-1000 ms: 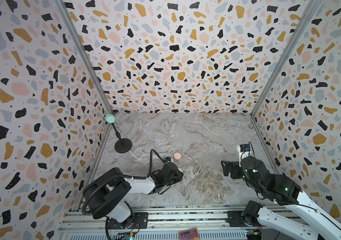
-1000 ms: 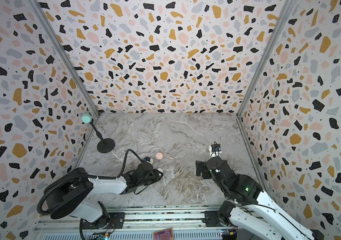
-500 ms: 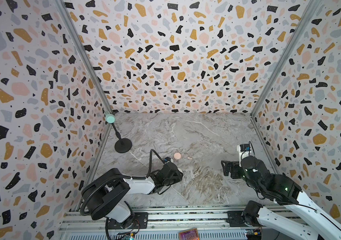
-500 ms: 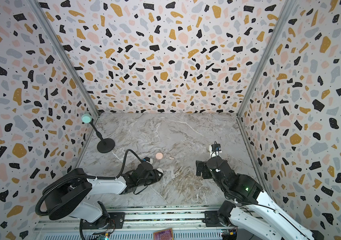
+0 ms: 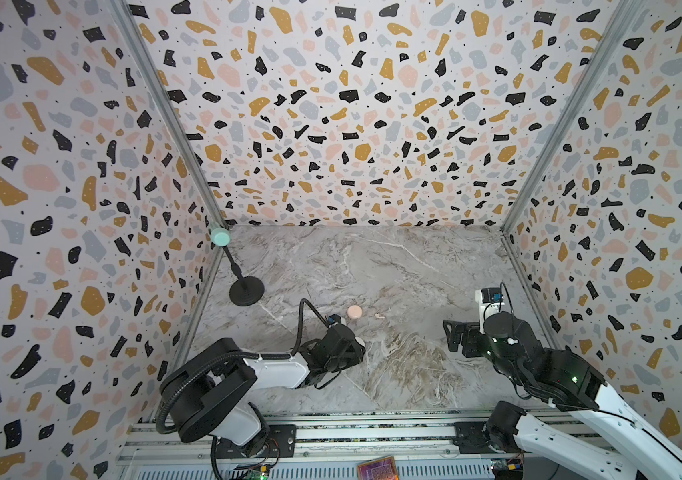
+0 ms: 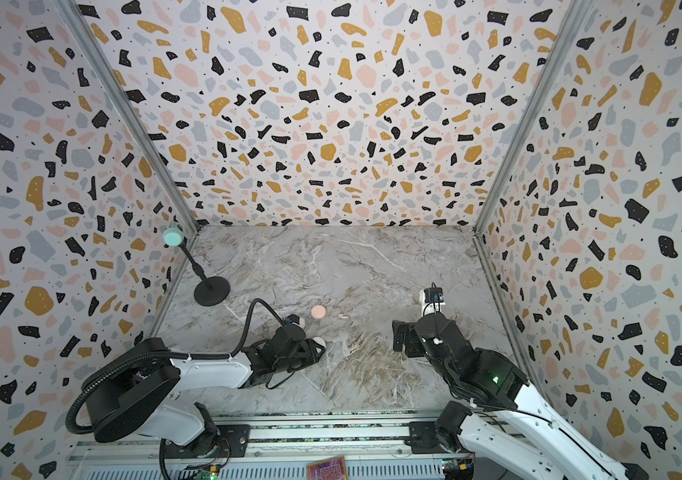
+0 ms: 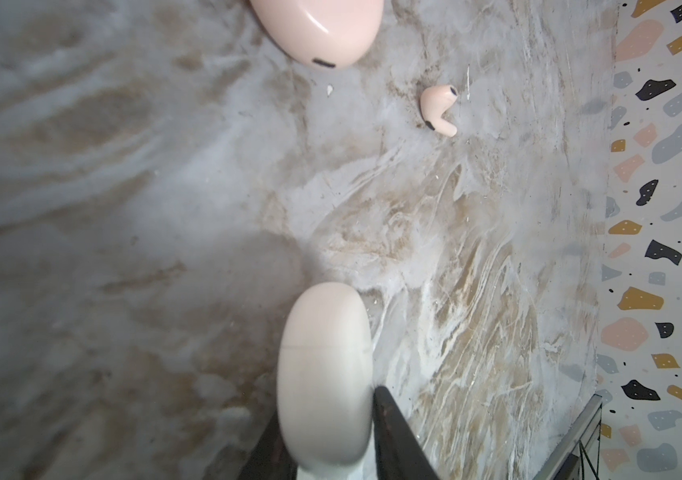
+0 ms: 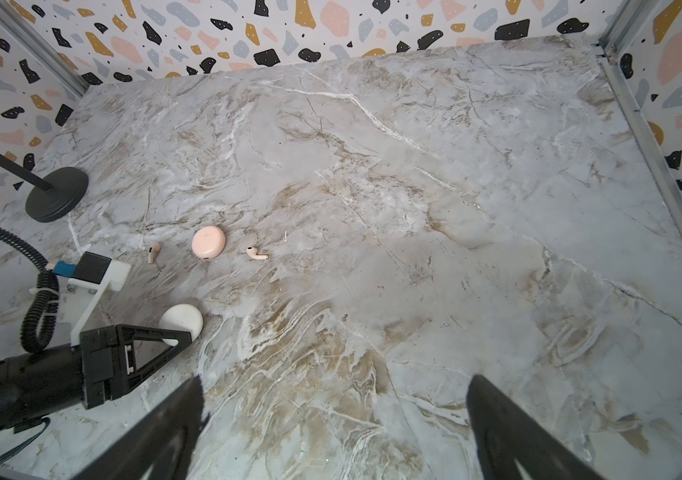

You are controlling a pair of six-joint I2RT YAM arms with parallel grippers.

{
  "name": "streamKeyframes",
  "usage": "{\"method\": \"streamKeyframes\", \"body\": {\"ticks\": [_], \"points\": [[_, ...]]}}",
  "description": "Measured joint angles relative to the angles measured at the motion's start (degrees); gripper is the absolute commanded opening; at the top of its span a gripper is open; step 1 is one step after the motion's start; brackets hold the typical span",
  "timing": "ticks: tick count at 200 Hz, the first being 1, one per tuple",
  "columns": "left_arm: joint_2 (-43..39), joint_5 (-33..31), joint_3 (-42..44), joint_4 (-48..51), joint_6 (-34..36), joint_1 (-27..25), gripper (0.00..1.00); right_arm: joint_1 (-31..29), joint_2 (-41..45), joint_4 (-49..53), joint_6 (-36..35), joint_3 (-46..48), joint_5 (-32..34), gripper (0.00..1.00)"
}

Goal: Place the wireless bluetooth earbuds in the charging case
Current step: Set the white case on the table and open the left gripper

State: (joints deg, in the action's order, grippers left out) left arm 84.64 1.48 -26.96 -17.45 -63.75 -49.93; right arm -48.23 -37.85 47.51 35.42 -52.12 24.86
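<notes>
The marble table (image 8: 414, 208) carries everything. The right end effector (image 8: 335, 382) hangs released, jaws wide, well apart from the rest. The left end effector (image 7: 328, 419) is clenched on the white case (image 7: 324, 353). Just ahead of its tips lies the closed pink case (image 8: 208, 242), flanked by a pink earbud (image 8: 257, 253) and a second pink earbud (image 8: 153, 252).

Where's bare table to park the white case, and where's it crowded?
Free: back half of the table behind the pink case; also the stretch between the left gripper and the open right gripper. Crowded: pink case with pink earbuds either side, white case held in front.
</notes>
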Motion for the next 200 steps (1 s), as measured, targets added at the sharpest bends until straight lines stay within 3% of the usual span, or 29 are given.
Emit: {"method": "streamKeyframes", "body": {"ticks": [200], "points": [[-5.92,-0.50,-1.31,11.91,0.98,-0.61,0.35,0.28,1.09,-0.42,-0.04,0.11,-0.20,0.99]]}}
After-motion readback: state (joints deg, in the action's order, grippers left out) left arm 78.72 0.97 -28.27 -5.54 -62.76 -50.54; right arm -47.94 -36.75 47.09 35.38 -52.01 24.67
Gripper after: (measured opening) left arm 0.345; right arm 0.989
